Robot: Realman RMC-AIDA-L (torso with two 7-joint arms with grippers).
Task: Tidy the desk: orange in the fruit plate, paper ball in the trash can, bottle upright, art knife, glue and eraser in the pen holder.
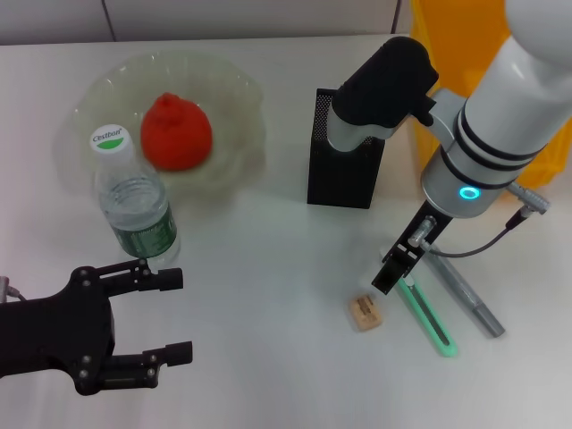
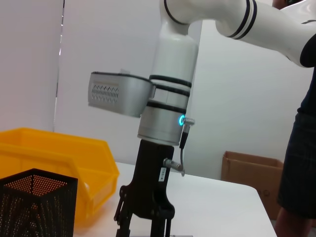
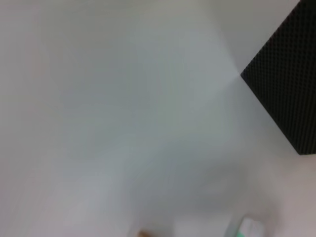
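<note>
The orange (image 1: pixel 176 131) lies in the pale-green fruit plate (image 1: pixel 243 100) at the back left. In front of the plate, the bottle (image 1: pixel 134 206) stands upright. My right gripper (image 1: pixel 400 261) hangs open, pointing down just over the upper end of the mint-green art knife (image 1: pixel 427 315) (image 3: pixel 248 228). The grey glue (image 1: pixel 469 290) lies to the knife's right and the tan eraser (image 1: pixel 365 311) to its left. The black mesh pen holder (image 1: pixel 344 161) (image 2: pixel 34 202) (image 3: pixel 289 94) stands behind them, beside the yellow trash can (image 1: pixel 451 45) (image 2: pixel 54 153). My left gripper (image 1: pixel 165 317) waits open at the front left. The paper ball is out of view.
The left wrist view shows the right arm and its gripper (image 2: pixel 145 227) beside the pen holder. Beyond the desk's far edge are a cardboard box (image 2: pixel 247 173) and a standing person (image 2: pixel 301 148).
</note>
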